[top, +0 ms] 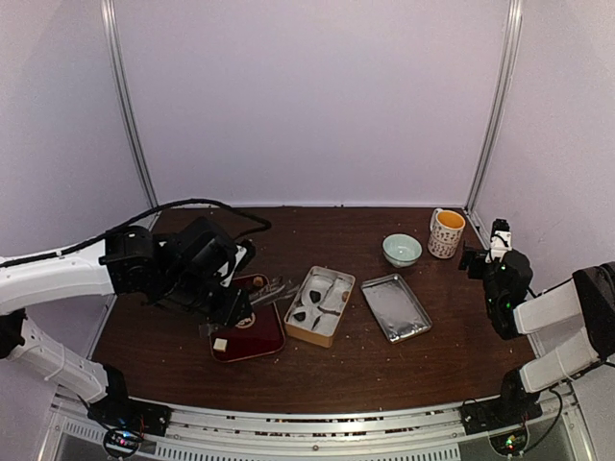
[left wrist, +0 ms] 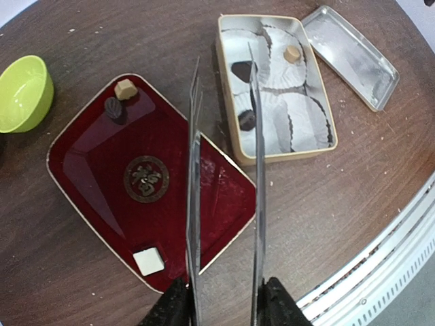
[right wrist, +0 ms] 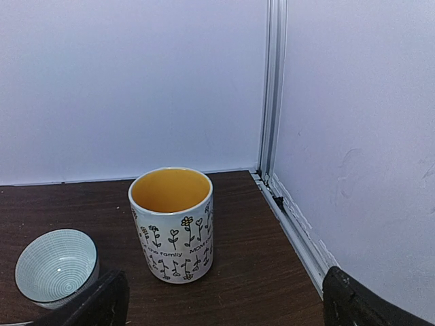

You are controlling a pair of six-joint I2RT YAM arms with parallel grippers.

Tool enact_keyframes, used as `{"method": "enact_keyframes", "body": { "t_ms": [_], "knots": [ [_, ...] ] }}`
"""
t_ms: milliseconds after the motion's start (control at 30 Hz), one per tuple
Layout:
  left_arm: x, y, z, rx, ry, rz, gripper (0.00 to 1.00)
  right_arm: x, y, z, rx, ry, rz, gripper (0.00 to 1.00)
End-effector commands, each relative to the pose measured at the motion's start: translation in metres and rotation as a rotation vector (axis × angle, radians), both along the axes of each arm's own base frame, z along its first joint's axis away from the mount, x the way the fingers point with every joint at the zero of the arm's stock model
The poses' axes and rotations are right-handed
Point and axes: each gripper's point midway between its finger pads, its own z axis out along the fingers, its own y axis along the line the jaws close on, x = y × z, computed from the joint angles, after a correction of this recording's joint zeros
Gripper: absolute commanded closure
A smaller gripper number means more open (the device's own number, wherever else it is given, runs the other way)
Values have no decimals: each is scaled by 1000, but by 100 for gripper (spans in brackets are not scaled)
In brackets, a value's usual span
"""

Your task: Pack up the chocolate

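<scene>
A dark chocolate point(left wrist: 114, 108) lies on the red tray point(left wrist: 95, 176) next to a tan lump point(left wrist: 125, 88) at its far corner. A pale cube point(left wrist: 148, 261) sits at the near corner. Two dark chocolates point(left wrist: 242, 70) point(left wrist: 247, 119) and a tan piece point(left wrist: 292, 54) sit in paper cups inside the open cream tin point(left wrist: 231, 136). My left gripper point(left wrist: 223, 58) has long thin metal blades; they stand apart with nothing between them, above the gap between tray and tin. In the top view it point(top: 274, 288) is beside the tin point(top: 320, 305). My right gripper point(right wrist: 224, 302) is open and empty, facing the mug.
The silver tin lid point(top: 395, 306) lies right of the tin. A teal bowl point(top: 402, 250) and a flowered mug point(top: 446, 233) stand at the back right. A green bowl point(left wrist: 24, 92) sits behind the tray. The table's near rail point(left wrist: 401, 231) runs close by.
</scene>
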Motion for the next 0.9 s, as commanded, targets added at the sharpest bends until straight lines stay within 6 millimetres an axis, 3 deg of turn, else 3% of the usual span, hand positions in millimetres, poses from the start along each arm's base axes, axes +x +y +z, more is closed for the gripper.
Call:
{"method": "enact_keyframes", "body": {
  "t_ms": [0,400,567,867],
  "knots": [
    [16,26,24,-2,-101,150,64,2,-4,4,11,-13,-15,0],
    [27,75,5,35,-71,338,64,2,-3,5,11,-14,-14,0],
    [33,80,-7,101,-69,380,64,2,-4,5,11,-14,-16,0],
    [49,60,-31,199,-54,355,66,2,-4,5,11,-13,-16,0]
  ]
}}
